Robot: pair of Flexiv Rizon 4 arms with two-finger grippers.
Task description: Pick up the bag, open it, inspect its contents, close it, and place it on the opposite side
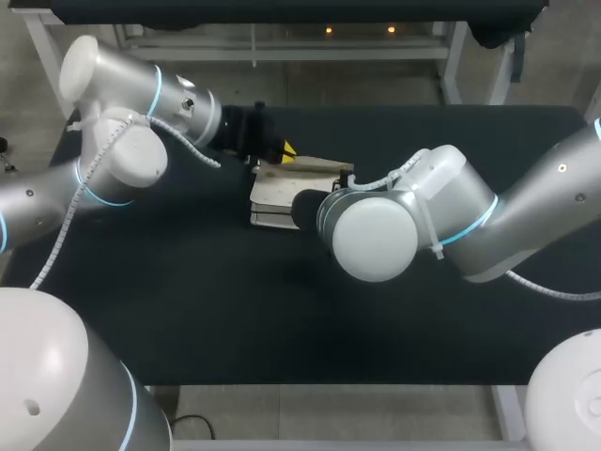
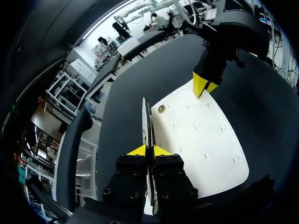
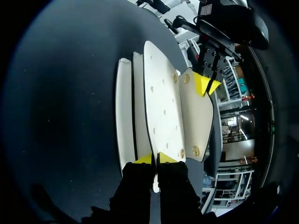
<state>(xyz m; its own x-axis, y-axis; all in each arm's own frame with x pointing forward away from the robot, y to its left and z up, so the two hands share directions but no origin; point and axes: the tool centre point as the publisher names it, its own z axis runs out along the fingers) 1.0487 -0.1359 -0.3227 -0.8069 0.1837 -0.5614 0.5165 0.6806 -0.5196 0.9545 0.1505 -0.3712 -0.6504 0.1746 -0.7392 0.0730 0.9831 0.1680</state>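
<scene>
Both ends of the bag [image 2: 201, 135] are pinched: left gripper [image 2: 149, 150] holds one, right gripper [image 3: 155, 158] the other. If you tug hard, it could slip.

Fairly dim from overhead, with a black table [image 1: 188, 310] swallowing most of the light. Soft sheen on the white right arm [image 1: 376, 235]. White bag [image 2: 201, 140] way brighter in both wrist shots, nearly glaring against the dark. Heavy bending of straight lines near the edges there.

Left gripper [image 1: 285, 150] at white bag [image 1: 277, 194]
</scene>
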